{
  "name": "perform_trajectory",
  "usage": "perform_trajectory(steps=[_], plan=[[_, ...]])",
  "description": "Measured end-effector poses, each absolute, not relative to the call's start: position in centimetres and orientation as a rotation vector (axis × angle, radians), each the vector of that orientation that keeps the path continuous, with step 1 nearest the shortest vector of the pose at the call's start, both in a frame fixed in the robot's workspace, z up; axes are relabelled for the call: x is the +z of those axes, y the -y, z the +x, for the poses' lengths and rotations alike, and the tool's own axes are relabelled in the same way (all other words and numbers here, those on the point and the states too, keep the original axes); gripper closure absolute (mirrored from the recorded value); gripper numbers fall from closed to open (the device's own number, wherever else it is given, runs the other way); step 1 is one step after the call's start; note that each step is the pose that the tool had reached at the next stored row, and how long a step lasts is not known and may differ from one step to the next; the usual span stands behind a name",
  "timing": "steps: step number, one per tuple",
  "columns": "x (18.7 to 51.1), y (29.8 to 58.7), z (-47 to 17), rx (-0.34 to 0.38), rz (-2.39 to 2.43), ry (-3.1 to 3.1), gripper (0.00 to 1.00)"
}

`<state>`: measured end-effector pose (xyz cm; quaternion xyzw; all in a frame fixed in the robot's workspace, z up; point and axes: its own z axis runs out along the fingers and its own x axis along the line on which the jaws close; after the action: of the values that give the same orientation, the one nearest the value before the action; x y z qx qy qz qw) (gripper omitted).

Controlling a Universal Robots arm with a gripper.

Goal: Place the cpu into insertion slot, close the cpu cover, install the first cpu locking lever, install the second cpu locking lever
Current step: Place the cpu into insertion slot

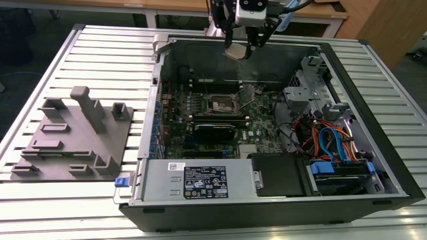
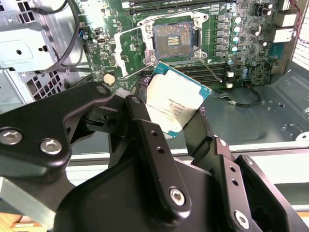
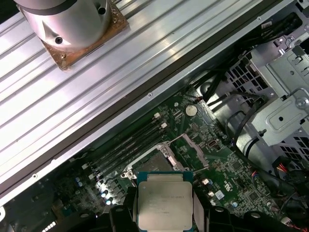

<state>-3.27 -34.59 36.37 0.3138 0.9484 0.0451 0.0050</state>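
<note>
My gripper (image 1: 241,50) hangs above the far wall of the open computer case (image 1: 373,150), shut on the cpu (image 1: 237,51). In the second wrist view the pale metal chip (image 2: 176,104) (image 3: 165,203) sits tilted between the black fingers (image 2: 145,130) (image 3: 124,215). The insertion slot (image 1: 222,103) (image 2: 173,38) lies uncovered on the green board, well below and in front of the chip, its dark centre bare. In the first wrist view the chip hides part of the slot (image 3: 157,162). The cpu cover (image 2: 122,53) stands swung open beside the slot. Thin wire levers (image 2: 212,72) lie loose near it.
A grey fixture (image 1: 73,135) with raised blocks rests on the slatted table at the exterior view's left. Inside the case are a black card (image 1: 213,131), a drive cage (image 1: 310,95), coloured cables (image 1: 330,140) and a power supply (image 1: 200,181).
</note>
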Motion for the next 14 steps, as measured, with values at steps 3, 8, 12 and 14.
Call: perform_trajectory(steps=[3, 8, 12, 14], plan=[[36.37, 34.59, -3.27, 0.141, 1.004, -2.962, 0.46], [36.37, 34.59, -3.27, 0.141, 1.046, -2.946, 0.46], [36.37, 34.59, -3.27, 0.141, 1.074, -2.935, 0.46], [36.36, 34.59, -3.27, 0.141, 1.086, -2.931, 0.46]])
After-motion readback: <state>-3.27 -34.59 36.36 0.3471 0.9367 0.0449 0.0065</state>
